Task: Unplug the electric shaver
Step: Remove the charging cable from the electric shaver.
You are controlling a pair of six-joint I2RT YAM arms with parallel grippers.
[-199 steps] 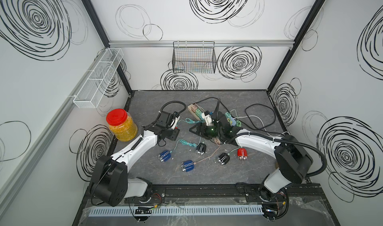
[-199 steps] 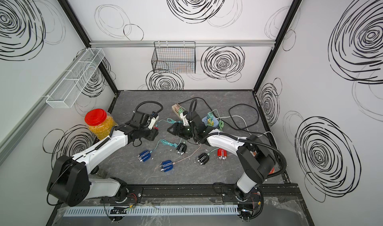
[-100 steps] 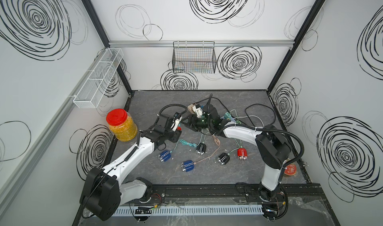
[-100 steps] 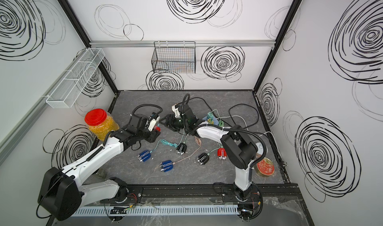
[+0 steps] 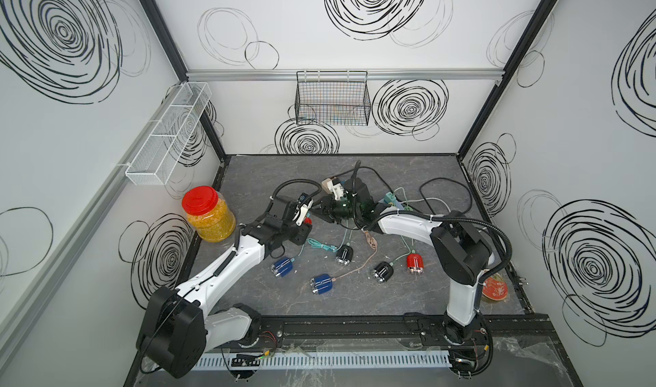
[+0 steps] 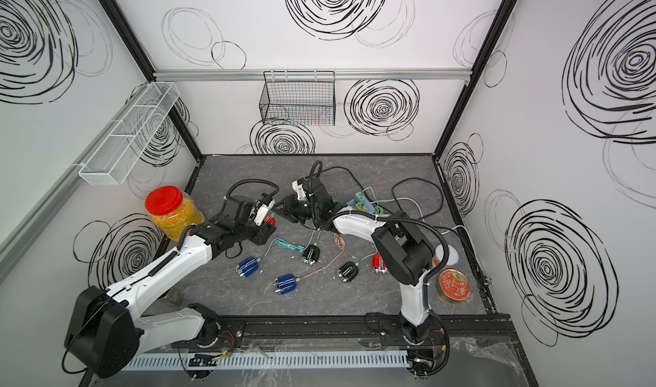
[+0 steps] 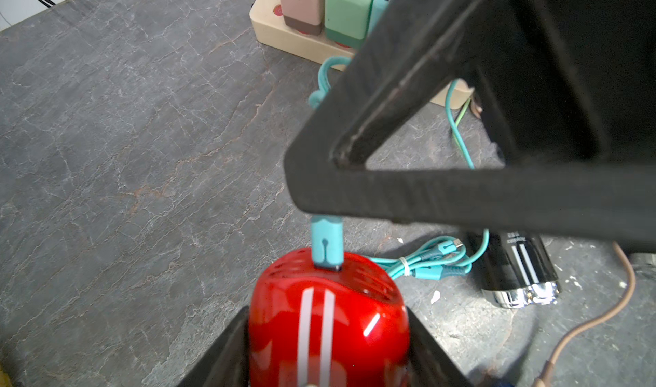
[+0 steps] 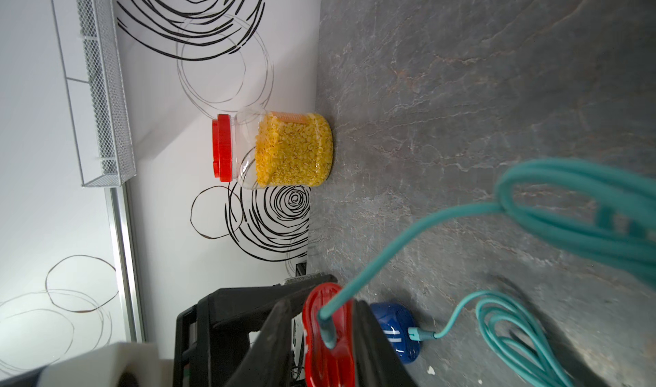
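Observation:
The red electric shaver with two white stripes is clamped in my left gripper, which is shut on its body. A teal plug sits in the shaver's end, and its teal cable runs off to a coil. My right gripper reaches in from the opposite side, its jaws straddling the plug with a small gap showing on each side. Both top views show the two grippers meeting left of centre, with the shaver between them.
A beige power strip with pink and green chargers lies behind. Blue, black and red shavers lie scattered with cables. A red-lidded jar stands at the left wall. A round red tin sits front right.
My right arm has swung left from over the power strip to the shaver in my left gripper. Its jaws have narrowed around the plug. The left gripper still holds the shaver.

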